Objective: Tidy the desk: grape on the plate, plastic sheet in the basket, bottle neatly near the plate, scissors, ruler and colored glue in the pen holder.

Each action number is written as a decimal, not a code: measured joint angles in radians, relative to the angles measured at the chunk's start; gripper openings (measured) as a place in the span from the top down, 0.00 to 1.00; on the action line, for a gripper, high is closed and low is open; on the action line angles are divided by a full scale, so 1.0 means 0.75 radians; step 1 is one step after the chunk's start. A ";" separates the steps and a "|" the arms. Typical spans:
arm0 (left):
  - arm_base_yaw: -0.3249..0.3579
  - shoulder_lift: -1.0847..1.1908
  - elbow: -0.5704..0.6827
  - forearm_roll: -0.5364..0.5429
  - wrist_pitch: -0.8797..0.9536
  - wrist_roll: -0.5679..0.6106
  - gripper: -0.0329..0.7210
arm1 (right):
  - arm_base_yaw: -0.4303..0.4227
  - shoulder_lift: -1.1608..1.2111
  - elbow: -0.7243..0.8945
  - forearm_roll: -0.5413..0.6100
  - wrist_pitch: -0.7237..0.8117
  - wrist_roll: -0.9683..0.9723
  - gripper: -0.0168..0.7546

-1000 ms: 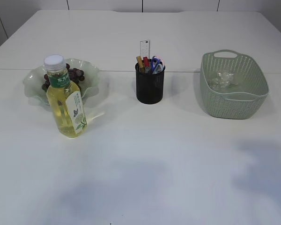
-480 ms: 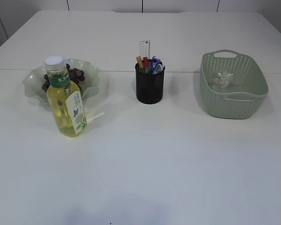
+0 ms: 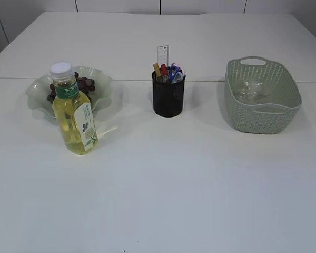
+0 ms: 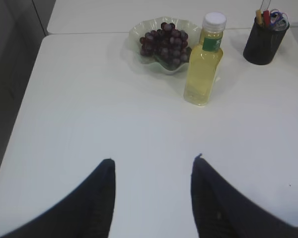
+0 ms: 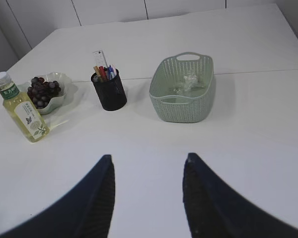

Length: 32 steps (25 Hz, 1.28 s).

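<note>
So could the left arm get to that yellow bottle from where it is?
Probably yes. The left gripper is open and empty, and only bare table lies between it and the bottle, which stands upright in front of the plate of grapes.

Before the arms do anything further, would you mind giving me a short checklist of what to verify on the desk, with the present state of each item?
1. Grapes on the plate: ok.
2. Plastic sheet in the basket: ok, a crumpled clear piece lies inside.
3. Bottle upright beside the plate: ok, standing just in front of it.
4. Ruler and scissors in the pen holder: ok.
5. Colored glue in the pen holder: cannot tell; colored sticks show, too small to identify.
6. Left gripper and right gripper open, holding nothing: ok.
</note>
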 joint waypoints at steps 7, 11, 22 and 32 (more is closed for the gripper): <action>0.000 -0.144 -0.002 0.029 0.004 0.000 0.47 | 0.000 -0.066 0.129 0.015 0.005 -0.005 0.50; 0.000 -0.220 -0.002 0.029 0.006 0.014 0.47 | 0.000 -0.066 0.200 0.036 0.007 -0.005 0.50; 0.000 -0.280 0.277 -0.008 0.010 0.030 0.47 | 0.000 -0.066 0.309 0.045 0.007 -0.044 0.50; 0.000 -0.280 0.455 -0.099 -0.158 0.076 0.47 | 0.000 -0.066 0.395 -0.037 0.007 -0.125 0.50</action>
